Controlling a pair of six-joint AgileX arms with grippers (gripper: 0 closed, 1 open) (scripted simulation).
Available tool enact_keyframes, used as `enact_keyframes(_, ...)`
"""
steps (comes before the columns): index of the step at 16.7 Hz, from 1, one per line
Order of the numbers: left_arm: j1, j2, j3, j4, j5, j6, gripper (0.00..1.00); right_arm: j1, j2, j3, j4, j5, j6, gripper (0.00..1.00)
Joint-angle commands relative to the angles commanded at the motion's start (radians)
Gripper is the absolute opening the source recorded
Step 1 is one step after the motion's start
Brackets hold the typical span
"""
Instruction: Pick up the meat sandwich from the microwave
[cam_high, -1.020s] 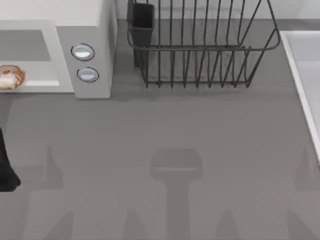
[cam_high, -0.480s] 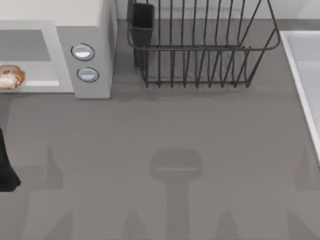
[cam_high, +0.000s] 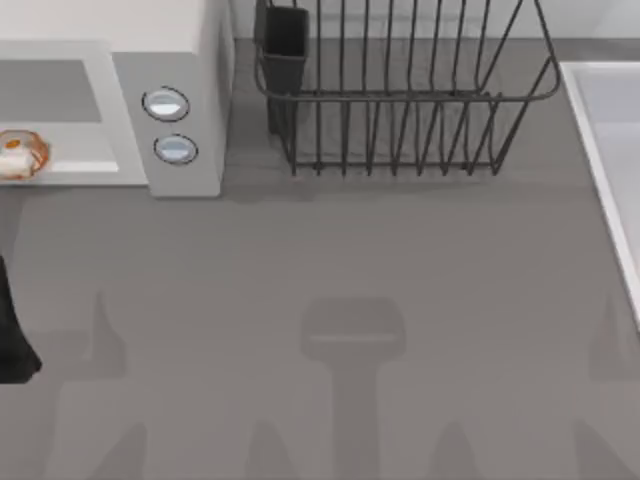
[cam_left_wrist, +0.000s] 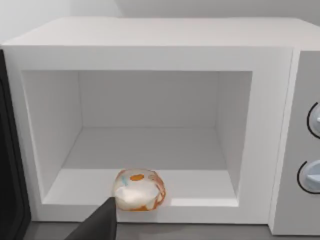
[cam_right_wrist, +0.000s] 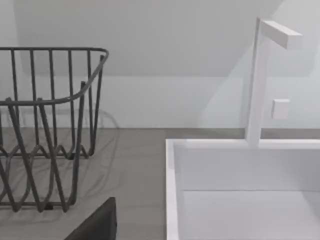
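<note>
Top view: the microwave stands at the table's far left, its two round dials one above the other on the panel right of the opening. The meat sandwich lies at the front lip of the open cavity, close to the left edge of the view. It is round, so no long axis can be told; it lies flat, its tan bun edge ringing the orange and white filling. A dark part of the left arm shows at the left edge, on the near side of the microwave and well apart from the sandwich. A dark wire rack stands to the right of the microwave, and a white sink takes the right edge of the table. Left wrist view: the microwave is seen from the front with its cavity open; the sandwich rests on the cavity floor near the front edge. One dark fingertip of the left gripper reaches up just beside the sandwich; whether the gripper is open or closed cannot be told. Right wrist view: the rack, the sink with its white tap, and one dark fingertip of the right gripper, its opening likewise not discernible.
</note>
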Motion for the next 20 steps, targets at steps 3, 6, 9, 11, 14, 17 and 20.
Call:
enact_keyframes(3, 0.001, 0.01, 0.004, 0.006, 0.001, 0.0, 1.0, 0.0, 0.0, 0.0, 0.0, 0.0, 0.0, 1.0)
enact_keyframes(6, 0.008, 0.101, 0.041, 0.061, 0.01, 0.004, 1.0, 0.0, 0.0, 0.0, 0.0, 0.0, 0.0, 1.0)
enact_keyframes(9, 0.021, 0.285, 0.111, 0.162, 0.026, 0.01, 1.0, 0.0, 0.0, 0.0, 0.0, 0.0, 0.0, 1.0)
enact_keyframes(11, 0.033, 0.453, 0.172, 0.252, 0.04, 0.016, 1.0, 0.0, 0.0, 0.0, 0.0, 0.0, 0.0, 1.0)
enact_keyframes(14, 0.053, 0.753, 0.278, 0.407, 0.064, 0.025, 1.0, 0.0, 0.0, 0.0, 0.0, 0.0, 0.0, 1.0)
enact_keyframes(17, 0.075, 1.086, 0.393, 0.576, 0.09, 0.036, 1.0, 0.0, 0.0, 0.0, 0.0, 0.0, 0.0, 1.0)
enact_keyframes(20, 0.098, 1.43, 0.509, 0.746, 0.117, 0.046, 1.0, 0.0, 0.0, 0.0, 0.0, 0.0, 0.0, 1.0)
